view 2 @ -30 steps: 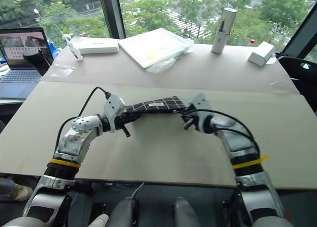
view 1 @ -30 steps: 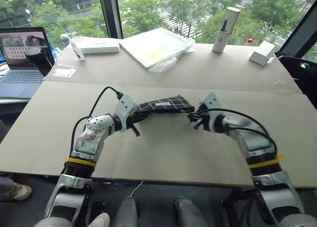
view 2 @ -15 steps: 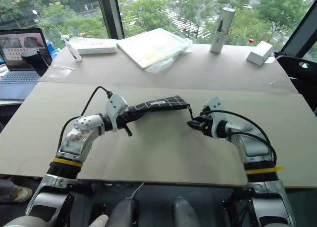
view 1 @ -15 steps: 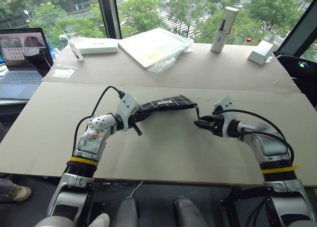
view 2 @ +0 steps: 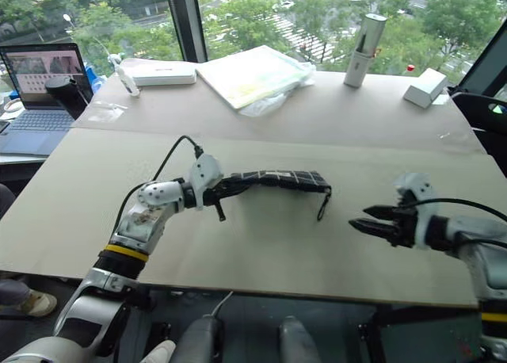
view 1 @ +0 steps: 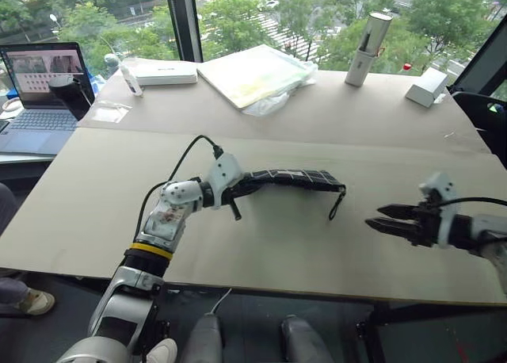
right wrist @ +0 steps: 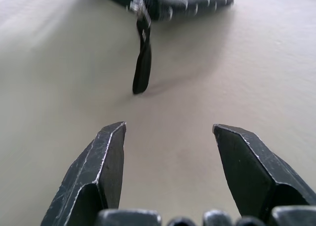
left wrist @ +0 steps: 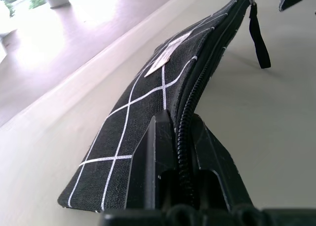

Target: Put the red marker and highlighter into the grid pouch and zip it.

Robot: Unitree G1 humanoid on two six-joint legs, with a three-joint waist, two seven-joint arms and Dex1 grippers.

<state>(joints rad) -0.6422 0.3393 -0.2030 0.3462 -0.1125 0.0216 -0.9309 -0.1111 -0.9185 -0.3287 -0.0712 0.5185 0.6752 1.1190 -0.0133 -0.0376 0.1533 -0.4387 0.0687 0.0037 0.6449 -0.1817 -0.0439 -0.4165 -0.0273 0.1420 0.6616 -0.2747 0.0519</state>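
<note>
Pouch (view 1: 297, 177) first: it is held up off the table (view 1: 261, 244), pinched at one end by the left gripper (left wrist: 175, 137), whose jaws are pressed together on the fabric right at the zipper line. From that grip it sticks out nearly level toward the right gripper (view 1: 386, 219), sagging a little at the far end, where the pull cord (view 1: 338, 204) dangles free from the slider. The zipper looks closed along the length I can see, and neither pen is visible, so I take them to be inside, though I cannot check that. The right gripper sits well apart from the pouch's free end, jaws spread and holding nothing, pointing back toward the cord. Beyond the pouch, near the window, lie a plastic-wrapped pad (view 1: 252, 71), a white box (view 1: 162, 72) and a pale cylinder (view 1: 366, 47); a laptop (view 1: 43, 82) stands off to the left of it. The risk, as I judge it, is the one-ended hold: the weight of the contents could make the fabric slip from the jaws, and if the slider stopped short, a pen could work out of the gap.
</note>
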